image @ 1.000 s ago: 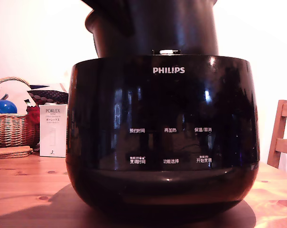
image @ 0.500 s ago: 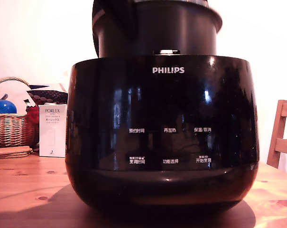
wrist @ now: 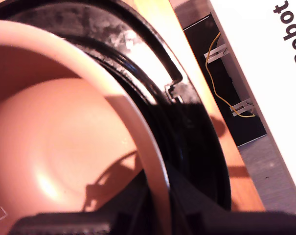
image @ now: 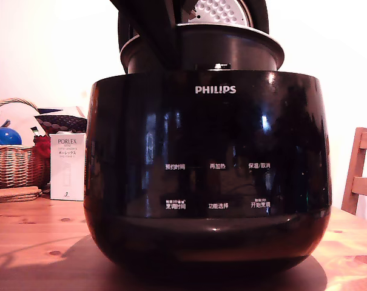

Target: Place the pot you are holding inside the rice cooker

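The pot (image: pixel 232 51) sits low in the open top of the rice cooker (image: pixel 207 176), with only its flared rim and a short band of dark wall showing above the glossy black PHILIPS body. My gripper (image: pixel 162 42) comes down from above at the exterior view's left side of the pot and is shut on the rim. In the wrist view the fingers (wrist: pixel 187 205) straddle the pot's rim (wrist: pixel 138 132), one inside and one outside. The pot's inside (wrist: pixel 55 147) is bare. The cooker's black opening (wrist: pixel 187 127) surrounds it. The lid's white dimpled plate (image: pixel 216 9) stands open behind.
A wicker basket (image: pixel 13 163) with a blue ball (image: pixel 4 136) and a white PORLEX box (image: pixel 68 167) stand on the wooden table (image: pixel 37 242) at the exterior view's left. A wooden chair (image: pixel 360 173) is at the right edge. A white board (wrist: pixel 265 73) shows in the wrist view.
The pot has gone down into the cooker, held by my gripper. Much less of its wall shows above the body, and the lid's white plate has come into view behind it.
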